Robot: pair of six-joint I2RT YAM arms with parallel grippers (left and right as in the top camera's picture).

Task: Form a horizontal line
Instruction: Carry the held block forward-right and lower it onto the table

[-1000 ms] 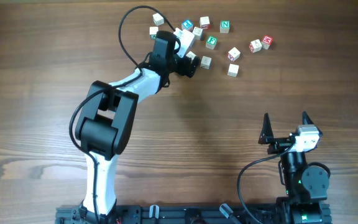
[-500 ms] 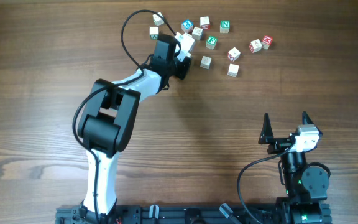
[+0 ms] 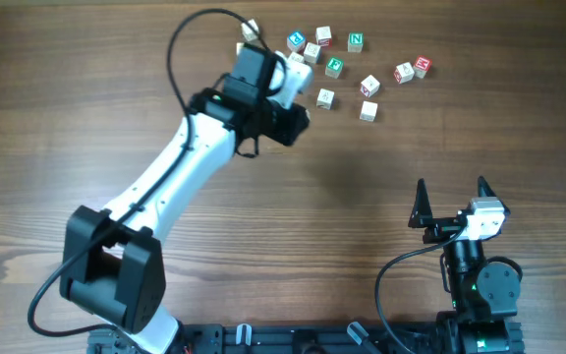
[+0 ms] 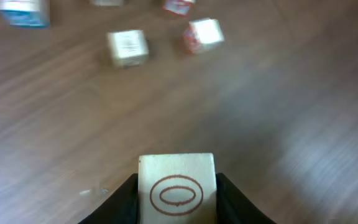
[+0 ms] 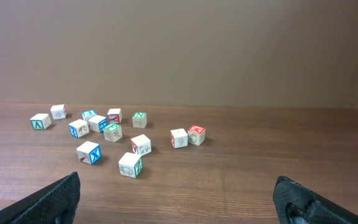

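Left gripper (image 4: 177,198) is clamped on a cream cube (image 4: 177,182). The cube face toward my wrist camera shows a red oval. Fingers (image 4: 122,202) are tight against both sides of the cube. Overhead, my own arm hides the cube, and the gripper sits at the near-left edge of the scatter.

Ahead in the wrist view are a pale cube (image 4: 127,48) and a red-marked cube (image 4: 204,34), near each other and both blurred.

No line so far. The other cubes lie loose at the far side of the table (image 3: 86,118), not in a row:
- Green N cube (image 3: 356,41) at the far edge.
- Red pair (image 3: 404,72) side by side at the right end.
- Blue cube (image 3: 296,39) just beyond my wrist.

Right gripper (image 3: 451,202) has its fingers wide apart and holds nothing. It's at the near right, well apart from every cube.
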